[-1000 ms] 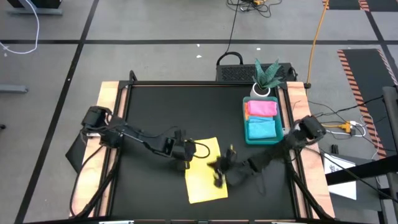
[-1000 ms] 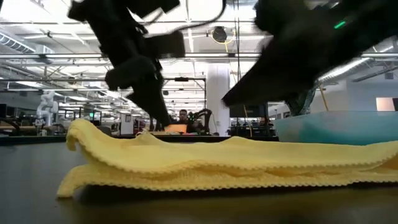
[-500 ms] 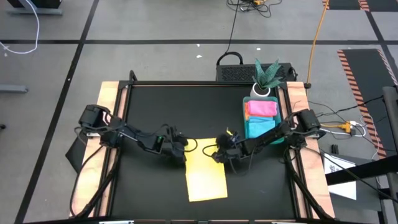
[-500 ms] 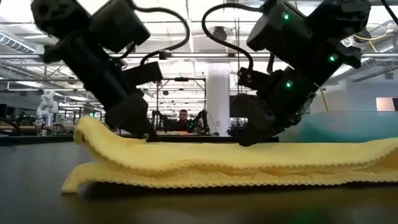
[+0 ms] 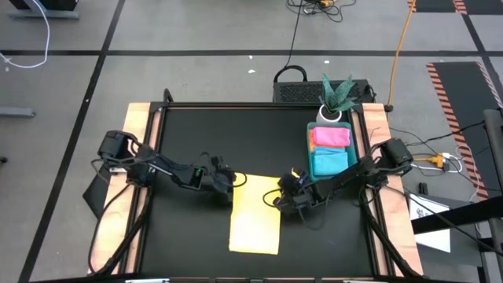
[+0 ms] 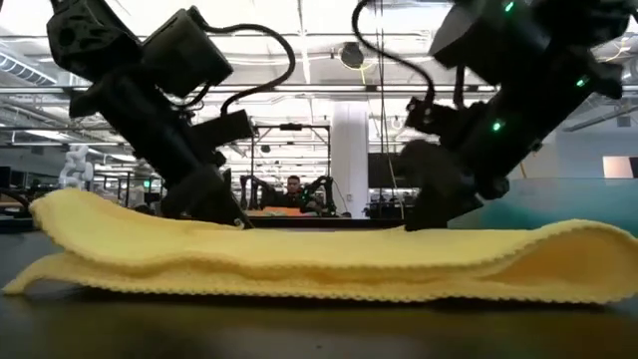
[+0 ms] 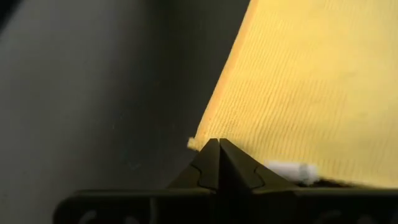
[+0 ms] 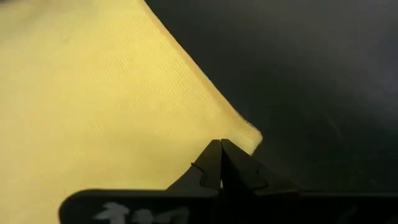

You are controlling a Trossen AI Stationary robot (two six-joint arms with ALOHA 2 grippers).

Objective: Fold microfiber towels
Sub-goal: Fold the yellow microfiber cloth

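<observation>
High view: yellow towel (image 5: 255, 211) folded on tabletop (image 5: 189, 141); left hand (image 5: 225, 182), right hand (image 5: 284, 193) pinching far corners. Release evenly, edges aligned.

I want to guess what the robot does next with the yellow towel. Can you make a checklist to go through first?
1. Yellow towel folded over, two layers lying flat on the black table: ok.
2. Left claw pinching the towel's far left corner: ok.
3. Right claw pinching the far right corner: ok.
4. Edges of the two layers lined up: cannot tell.
5. Pink towel and blue towel already folded in the green tray: ok.
6. Room on the table for another fold: ok.
</observation>
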